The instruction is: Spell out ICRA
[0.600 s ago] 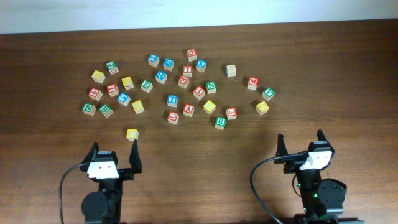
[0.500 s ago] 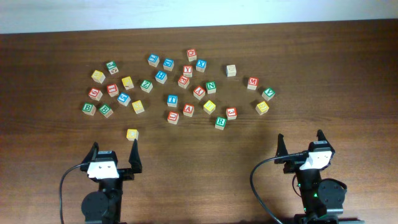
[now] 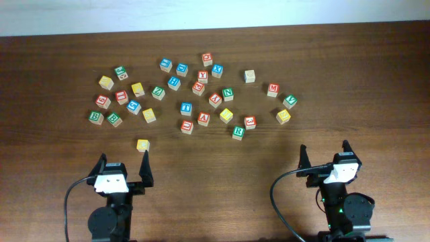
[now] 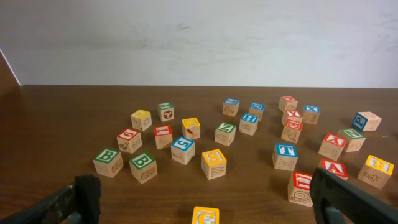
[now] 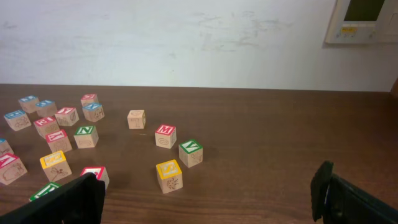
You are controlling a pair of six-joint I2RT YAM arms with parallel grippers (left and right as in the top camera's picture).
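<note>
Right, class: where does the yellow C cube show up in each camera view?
Overhead: the yellow C cube stands alone, lower left of centre.
Left wrist: the cube is at the bottom edge, middle, partly cut off.
Right wrist: not in it.
Shared landmark: the green N cube.

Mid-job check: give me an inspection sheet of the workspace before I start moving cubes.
Surface: brown wooden table, no spills seen.
Job's things: yellow C alone before the left claw; red I, red A, green R scattered in the cluster, not lined up.
Clutter: many other letter cubes, a red 3 cube.
Claws: left claw, right claw open, empty.
Cables: a black cable loops behind each claw.
Surroundings: white wall, wall panel.
</note>
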